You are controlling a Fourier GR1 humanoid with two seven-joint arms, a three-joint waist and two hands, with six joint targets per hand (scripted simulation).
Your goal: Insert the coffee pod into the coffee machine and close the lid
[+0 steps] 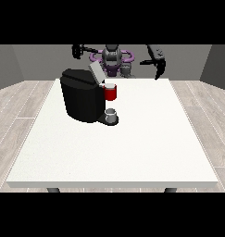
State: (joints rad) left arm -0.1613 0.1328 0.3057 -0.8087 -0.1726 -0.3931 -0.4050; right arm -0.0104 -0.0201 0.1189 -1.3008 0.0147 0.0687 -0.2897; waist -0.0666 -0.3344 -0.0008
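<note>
The robot hand at the view's left (77, 51) is being held up in the air behind the bench's far edge, near its far left corner, touching nothing; whether its fingers are straight or curled cannot be told.

The coffee machine (81, 97) is being carried by the white bench (114, 152) on the far left part of the top, well back from the near edge. Its grey lid (95, 72) is being kept raised and tilted, so the top is standing open. A red thing at the machine (111, 92) is being shown just below the lid on the machine's right side. Under it, a grey thing (111, 114) is being carried on the machine's low base; it cannot be told for the coffee pod, and the pod is not being plainly shown anywhere else.

The robot hand at the view's right (159, 62) is being held in the air beyond the far edge, near the far right corner, with its fingers pointing downward in a relaxed, open curve and nothing being held in them.
</note>
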